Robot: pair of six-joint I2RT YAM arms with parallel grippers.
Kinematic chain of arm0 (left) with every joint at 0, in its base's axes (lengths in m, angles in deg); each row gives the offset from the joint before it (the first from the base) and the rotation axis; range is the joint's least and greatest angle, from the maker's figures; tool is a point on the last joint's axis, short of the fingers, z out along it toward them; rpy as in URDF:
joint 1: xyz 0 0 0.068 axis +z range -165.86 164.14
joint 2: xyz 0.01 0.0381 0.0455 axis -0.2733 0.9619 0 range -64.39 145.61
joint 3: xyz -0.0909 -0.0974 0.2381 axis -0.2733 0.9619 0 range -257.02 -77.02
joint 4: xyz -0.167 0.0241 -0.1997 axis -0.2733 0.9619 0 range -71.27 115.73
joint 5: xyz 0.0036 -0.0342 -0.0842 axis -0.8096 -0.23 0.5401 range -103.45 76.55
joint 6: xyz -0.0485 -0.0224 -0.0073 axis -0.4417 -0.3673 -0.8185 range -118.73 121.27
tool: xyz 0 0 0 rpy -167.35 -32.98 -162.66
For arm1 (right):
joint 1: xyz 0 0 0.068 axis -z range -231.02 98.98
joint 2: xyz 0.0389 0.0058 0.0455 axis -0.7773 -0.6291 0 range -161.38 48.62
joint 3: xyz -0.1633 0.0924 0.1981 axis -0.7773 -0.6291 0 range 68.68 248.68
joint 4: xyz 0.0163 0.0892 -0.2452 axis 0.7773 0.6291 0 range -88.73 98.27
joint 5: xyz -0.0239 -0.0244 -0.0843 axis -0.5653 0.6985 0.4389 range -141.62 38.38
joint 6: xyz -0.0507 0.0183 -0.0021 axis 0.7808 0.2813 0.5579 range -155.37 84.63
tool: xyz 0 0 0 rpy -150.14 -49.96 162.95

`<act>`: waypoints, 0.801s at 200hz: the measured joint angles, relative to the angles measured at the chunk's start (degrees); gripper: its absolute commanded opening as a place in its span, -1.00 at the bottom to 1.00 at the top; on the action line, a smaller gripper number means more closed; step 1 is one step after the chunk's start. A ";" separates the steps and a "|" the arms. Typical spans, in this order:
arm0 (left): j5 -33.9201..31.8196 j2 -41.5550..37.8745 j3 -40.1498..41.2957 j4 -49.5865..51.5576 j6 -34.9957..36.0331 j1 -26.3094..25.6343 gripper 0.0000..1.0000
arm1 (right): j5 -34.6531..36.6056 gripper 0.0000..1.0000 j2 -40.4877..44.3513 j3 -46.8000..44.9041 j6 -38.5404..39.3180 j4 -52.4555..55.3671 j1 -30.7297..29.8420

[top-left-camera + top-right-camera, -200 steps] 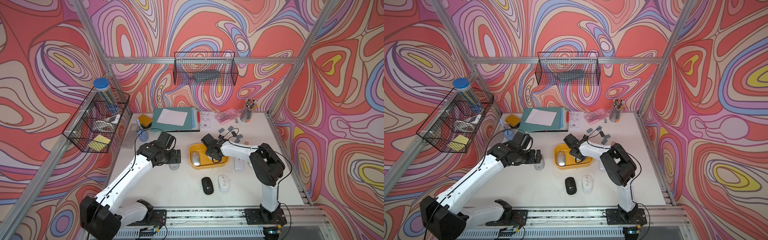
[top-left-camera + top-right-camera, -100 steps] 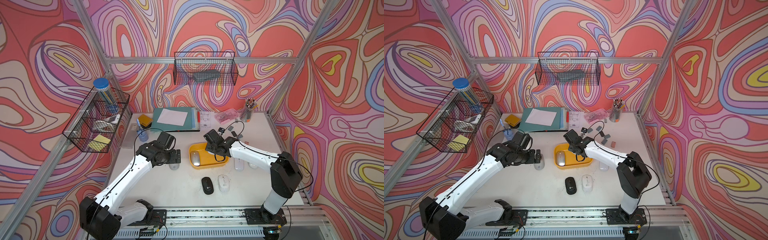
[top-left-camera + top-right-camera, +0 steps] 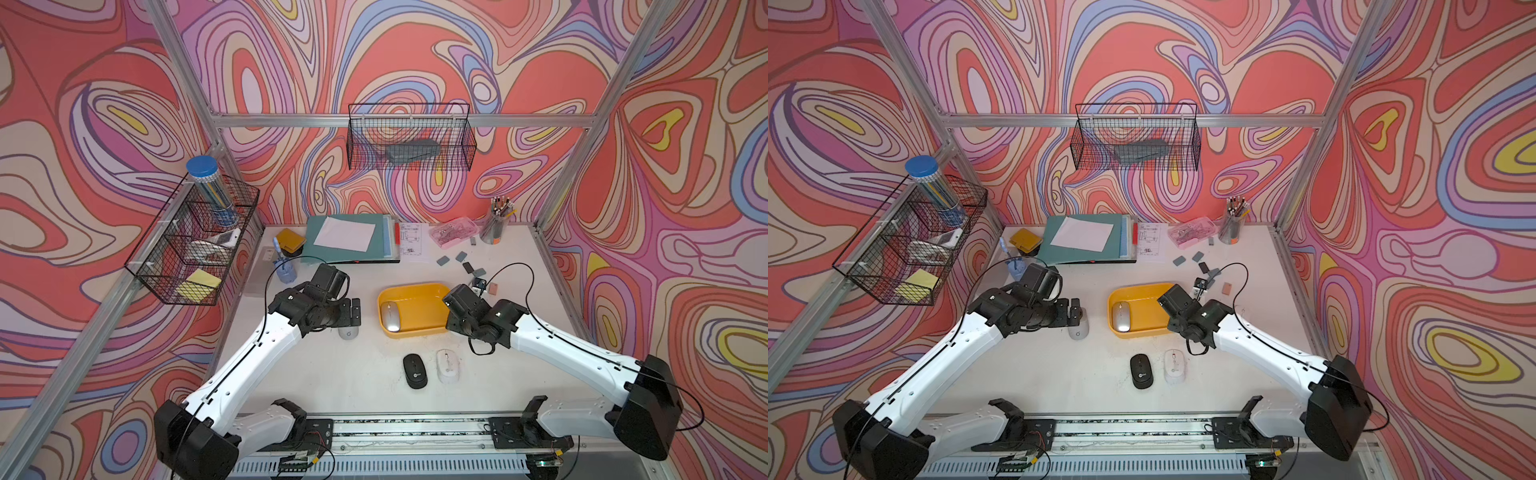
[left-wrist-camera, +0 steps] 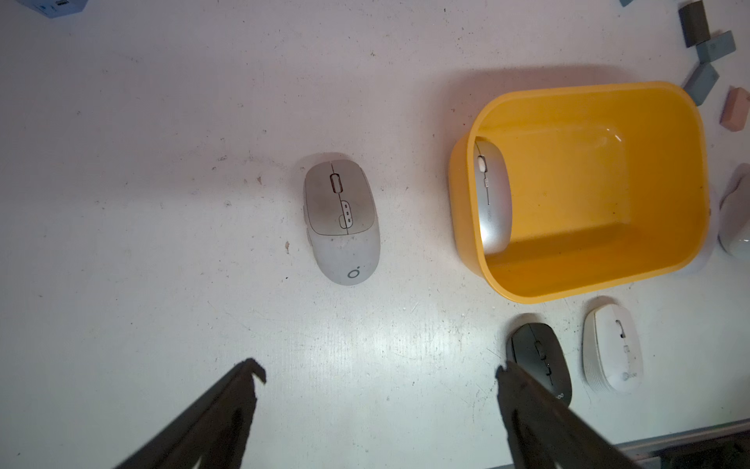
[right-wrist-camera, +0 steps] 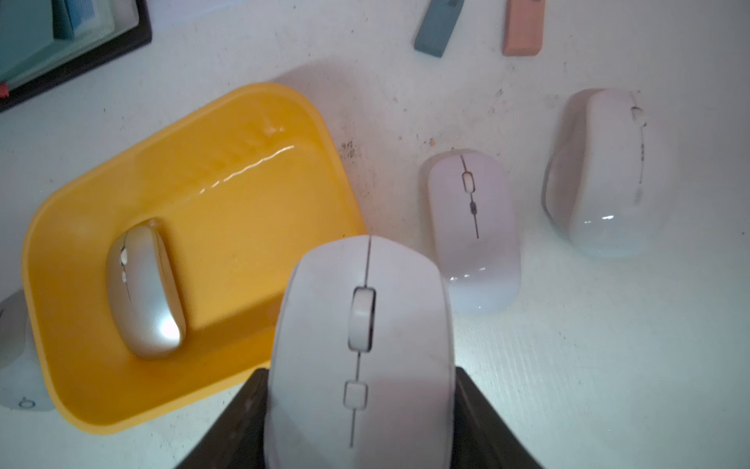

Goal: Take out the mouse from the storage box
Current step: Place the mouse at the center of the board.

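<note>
Storage box (image 3: 422, 305), yellow and shallow, sits in the middle of the white counter (image 3: 316, 386) in both top views. At its right end we see the right gripper (image 5: 359, 377), its jaws clamped on the sides of a white mouse (image 5: 357, 316) held over the box's right rim. Left of the box we find the left gripper (image 4: 377, 365), jaws wide apart with nothing between them, just beside a grey-white mouse (image 4: 343, 221) lying on the counter. One silver mouse (image 3: 390, 316) lies inside the box against its left wall. A black mouse (image 3: 414, 371) and a second white mouse (image 3: 447, 365) lie side by side on the counter, on the near side of the box. Two pale mice (image 5: 473, 231) lie just right of the box in the right wrist view.
</note>
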 measured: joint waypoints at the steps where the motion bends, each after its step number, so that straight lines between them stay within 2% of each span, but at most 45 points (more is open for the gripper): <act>1: 0.00 0.00 0.00 -0.02 0.00 0.00 0.93 | 0.04 -0.24 -0.09 0.00 0.04 0.00 -0.44; 17: -0.02 -0.13 0.00 -0.02 0.00 0.00 0.93 | -0.76 -0.24 -2.95 1.62 0.17 0.13 -6.32; 40: -0.33 -0.13 0.00 0.00 0.00 0.00 0.93 | -1.77 -0.24 -13.09 9.33 0.35 -0.13 -15.54; 73: -2.27 -0.83 0.00 0.02 -0.68 0.00 0.94 | -4.22 -0.24 -26.38 18.56 1.01 -3.54 -23.56; 99: -4.87 -3.04 0.00 0.02 -1.38 0.00 0.93 | -6.47 -0.24 -33.70 21.55 1.46 -5.68 -25.38; 129: -7.26 -4.11 0.00 0.07 -2.23 0.02 0.93 | -8.44 -0.20 -38.49 22.34 1.62 -6.84 -25.46; 148: -7.91 -4.09 0.00 0.07 -2.38 0.24 0.94 | -8.76 -0.09 -39.69 22.71 1.62 -6.91 -25.49; 160: -8.11 -4.09 0.00 0.07 -2.38 0.33 0.94 | -9.44 0.12 -39.95 23.39 1.62 -6.93 -25.46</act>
